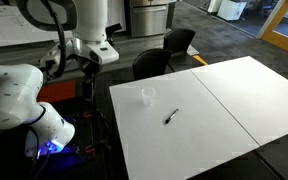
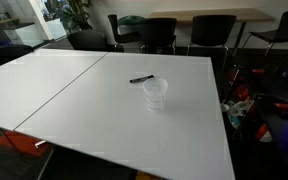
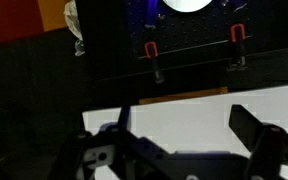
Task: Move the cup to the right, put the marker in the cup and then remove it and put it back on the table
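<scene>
Gripper jaws fill the bottom of the wrist view, spread wide with nothing between them, hanging back by the table edge. Looks like a ready pose to me, task not begun. Cup stands upright on the panel nearer the robot, and the marker lies flat near it, not touching. Both sit within easy reach, so I'd guess the cup gets grabbed first.
</scene>
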{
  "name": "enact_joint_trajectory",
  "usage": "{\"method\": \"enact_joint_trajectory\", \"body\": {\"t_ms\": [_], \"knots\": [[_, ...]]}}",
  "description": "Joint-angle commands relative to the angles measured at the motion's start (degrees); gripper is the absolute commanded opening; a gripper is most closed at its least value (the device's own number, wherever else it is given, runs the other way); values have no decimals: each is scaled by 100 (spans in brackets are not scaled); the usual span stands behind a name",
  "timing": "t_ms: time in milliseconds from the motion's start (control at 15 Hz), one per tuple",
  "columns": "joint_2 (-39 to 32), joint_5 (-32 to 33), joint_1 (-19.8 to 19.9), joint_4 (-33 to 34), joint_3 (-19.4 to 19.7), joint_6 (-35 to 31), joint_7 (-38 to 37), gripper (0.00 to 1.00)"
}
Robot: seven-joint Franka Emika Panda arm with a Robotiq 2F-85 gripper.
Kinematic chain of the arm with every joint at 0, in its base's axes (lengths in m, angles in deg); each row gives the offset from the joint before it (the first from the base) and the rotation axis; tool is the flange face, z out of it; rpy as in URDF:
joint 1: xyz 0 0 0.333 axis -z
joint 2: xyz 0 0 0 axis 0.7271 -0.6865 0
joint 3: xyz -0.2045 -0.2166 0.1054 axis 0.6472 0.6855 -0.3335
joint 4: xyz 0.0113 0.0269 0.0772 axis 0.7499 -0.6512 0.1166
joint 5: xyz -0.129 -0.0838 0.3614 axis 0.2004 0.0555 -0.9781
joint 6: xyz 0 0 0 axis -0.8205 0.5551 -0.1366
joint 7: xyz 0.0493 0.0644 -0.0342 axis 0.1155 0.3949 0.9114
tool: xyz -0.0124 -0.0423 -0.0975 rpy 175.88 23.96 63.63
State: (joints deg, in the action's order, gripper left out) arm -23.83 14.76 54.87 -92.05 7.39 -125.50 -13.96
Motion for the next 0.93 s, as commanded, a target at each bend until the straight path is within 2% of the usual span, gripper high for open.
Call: {"method": "enact_joint_trajectory", "body": {"t_ms": [0, 667, 867], "knots": [[-3, 43, -95, 9, 75, 17, -56, 100], [-23, 94, -71, 45, 35, 25, -109, 100], [-138, 115, -116, 197, 20, -252, -88, 100]]}}
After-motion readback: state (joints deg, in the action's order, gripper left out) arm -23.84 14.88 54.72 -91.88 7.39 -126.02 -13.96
